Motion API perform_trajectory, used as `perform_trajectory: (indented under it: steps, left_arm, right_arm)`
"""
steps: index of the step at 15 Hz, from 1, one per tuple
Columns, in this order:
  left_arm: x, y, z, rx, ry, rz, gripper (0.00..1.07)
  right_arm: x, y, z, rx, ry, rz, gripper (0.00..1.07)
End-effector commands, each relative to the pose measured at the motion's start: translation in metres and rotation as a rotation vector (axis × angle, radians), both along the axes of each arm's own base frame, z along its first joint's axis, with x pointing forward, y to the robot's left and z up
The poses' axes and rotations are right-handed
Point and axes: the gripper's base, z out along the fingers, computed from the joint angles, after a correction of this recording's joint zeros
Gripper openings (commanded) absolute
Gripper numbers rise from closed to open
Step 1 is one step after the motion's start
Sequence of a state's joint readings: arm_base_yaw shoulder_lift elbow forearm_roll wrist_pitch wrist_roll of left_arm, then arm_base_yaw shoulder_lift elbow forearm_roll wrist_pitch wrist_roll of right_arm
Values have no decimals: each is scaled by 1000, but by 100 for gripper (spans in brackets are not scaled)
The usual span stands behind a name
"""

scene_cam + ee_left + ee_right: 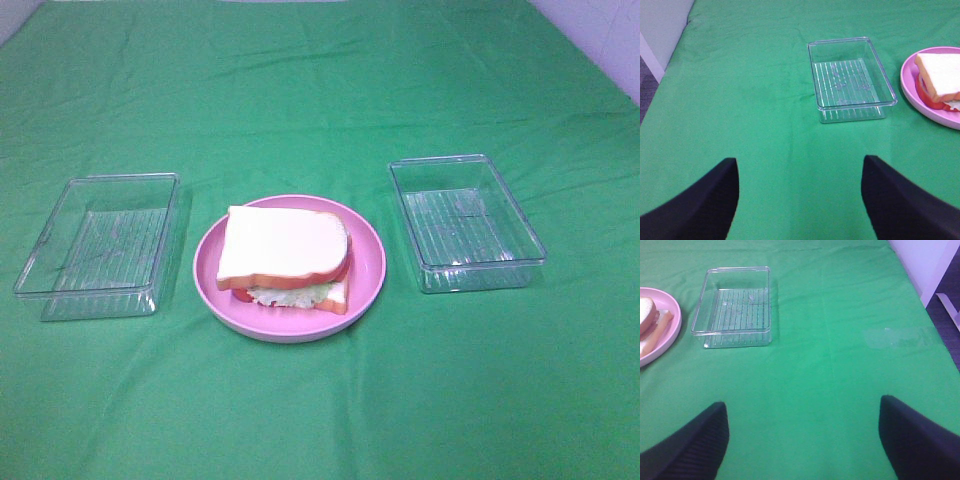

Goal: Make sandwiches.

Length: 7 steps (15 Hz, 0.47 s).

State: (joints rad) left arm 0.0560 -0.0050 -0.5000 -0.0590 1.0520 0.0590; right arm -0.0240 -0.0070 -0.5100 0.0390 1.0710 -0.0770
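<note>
One stacked sandwich (288, 257) lies on a round pink plate (368, 252) in the middle of the green cloth: white bread on top, red strips and pale lettuce showing at its near edge, another slice beneath. The left wrist view catches part of the sandwich (940, 80), and the right wrist view an edge of it (651, 320). My left gripper (799, 200) is open over bare cloth, well short of the left tray. My right gripper (804, 440) is open too, over bare cloth short of the right tray. Neither gripper appears in the exterior view.
An empty clear plastic tray (100, 245) sits left of the plate and another empty tray (465, 222) sits right of it. The trays also show in the wrist views (850, 80) (735, 307). The table's edges appear at the far sides.
</note>
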Motion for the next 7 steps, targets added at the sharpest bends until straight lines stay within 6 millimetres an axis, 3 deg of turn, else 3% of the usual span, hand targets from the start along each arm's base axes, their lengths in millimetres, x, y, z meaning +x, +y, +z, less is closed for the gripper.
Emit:
perform_trajectory:
  steps: [1, 7]
  left_arm:
    - [-2, -1, 0, -6, -27, -1, 67]
    - [-3, 0, 0, -7, -31, -31, 67]
  right_arm:
    - [-1, 0, 0, -11, -24, -1, 77]
    - [-1, 0, 0, -11, -24, -1, 77]
